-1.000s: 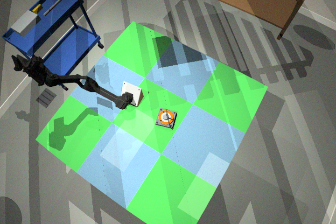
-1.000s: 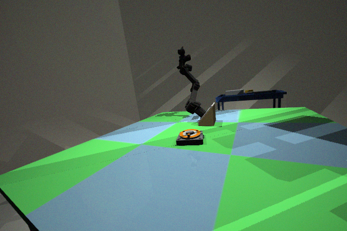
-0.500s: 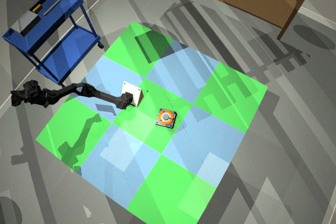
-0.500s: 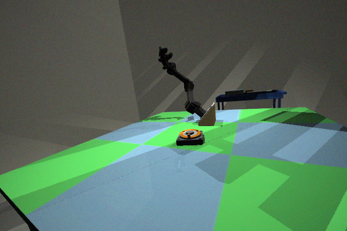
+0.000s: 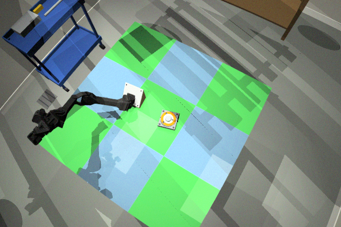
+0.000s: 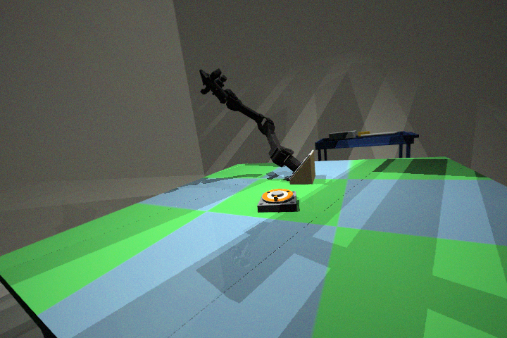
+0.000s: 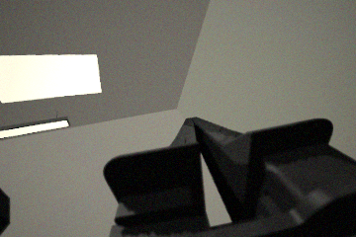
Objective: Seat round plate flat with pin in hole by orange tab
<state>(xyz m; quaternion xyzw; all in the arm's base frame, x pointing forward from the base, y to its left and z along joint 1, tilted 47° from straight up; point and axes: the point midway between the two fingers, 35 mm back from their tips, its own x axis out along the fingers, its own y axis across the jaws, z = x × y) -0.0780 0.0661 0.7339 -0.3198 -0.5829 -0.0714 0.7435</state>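
The round plate (image 5: 162, 118) (image 6: 266, 196), orange with a white inner ring, sits around the grey post (image 5: 168, 118) (image 6: 277, 193) on the square grey base (image 5: 171, 127) (image 6: 276, 208). Dark marks show on the plate, one on the side facing the exterior camera. The tab, its hole and the pin are too small to tell apart, and I cannot tell whether the plate lies flat. My gripper (image 5: 31, 140) (image 6: 201, 72) (image 7: 191, 122) is shut and empty, high up and far from the plate, pointing away from it. The wrist view shows neither plate nor base.
The arm stands on a white-faced wedge mount (image 5: 130, 89) (image 6: 308, 173) beside the base. A blue cart (image 5: 66, 53) (image 6: 365, 139) stands beyond the table edge, with a grey box and a yellow item on top. A brown table (image 5: 270, 10) stands farther off.
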